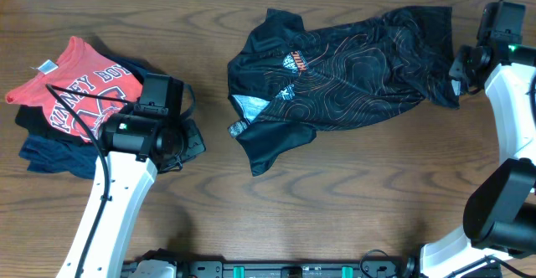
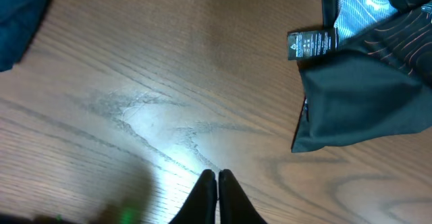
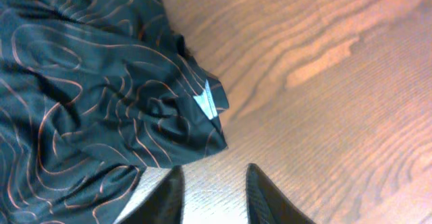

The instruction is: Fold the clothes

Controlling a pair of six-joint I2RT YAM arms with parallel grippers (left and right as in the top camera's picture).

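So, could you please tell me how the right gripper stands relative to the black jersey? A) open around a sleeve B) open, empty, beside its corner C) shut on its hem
B: in the right wrist view the right gripper has its fingers apart with only bare table between them, and a corner of the black jersey lies beside them.

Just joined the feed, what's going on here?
Folding has not started: the black jersey lies rumpled and unfolded mid-table, held by neither arm. The left gripper is shut and empty over the bare table beside its label. The right gripper is open just off one corner. A red T-shirt and navy shirt lie heaped at the left.
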